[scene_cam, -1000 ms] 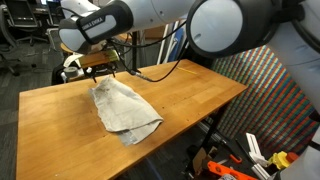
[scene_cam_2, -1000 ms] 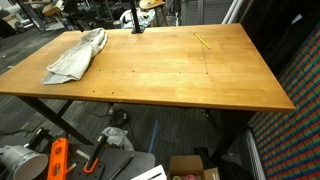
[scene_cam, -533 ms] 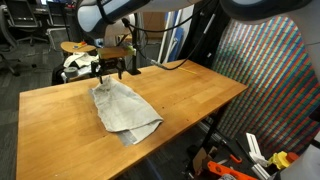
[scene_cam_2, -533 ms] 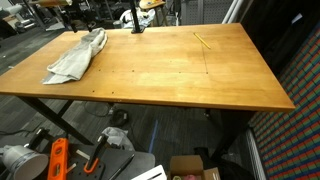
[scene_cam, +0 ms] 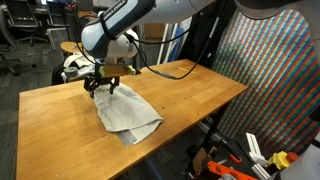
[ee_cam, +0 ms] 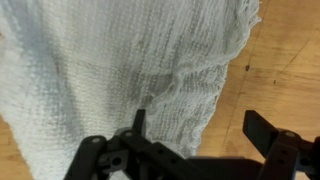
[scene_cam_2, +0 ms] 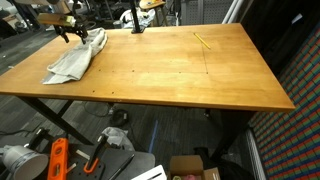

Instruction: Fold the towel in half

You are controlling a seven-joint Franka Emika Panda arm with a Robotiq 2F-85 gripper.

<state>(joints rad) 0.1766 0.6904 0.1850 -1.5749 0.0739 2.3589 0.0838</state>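
A pale grey-white towel (scene_cam: 125, 110) lies crumpled and partly folded on the wooden table (scene_cam: 190, 95); it also shows in an exterior view (scene_cam_2: 75, 57) near the table's corner. In the wrist view the towel (ee_cam: 110, 70) fills most of the frame, its edge running beside bare wood. My gripper (scene_cam: 101, 86) hovers just above the towel's far end, also seen in an exterior view (scene_cam_2: 70, 34). In the wrist view the gripper (ee_cam: 195, 128) is open, one finger over the cloth and one over the wood, holding nothing.
A yellow pencil-like item (scene_cam_2: 202, 41) lies on the table far from the towel. Chairs and clutter stand behind the table (scene_cam: 30, 30). Tools and boxes lie beside the table. A patterned panel (scene_cam: 270, 90) stands beside the table.
My arm has swung down and toward the towel's far end, bringing the gripper low over the cloth. The towel has not moved.
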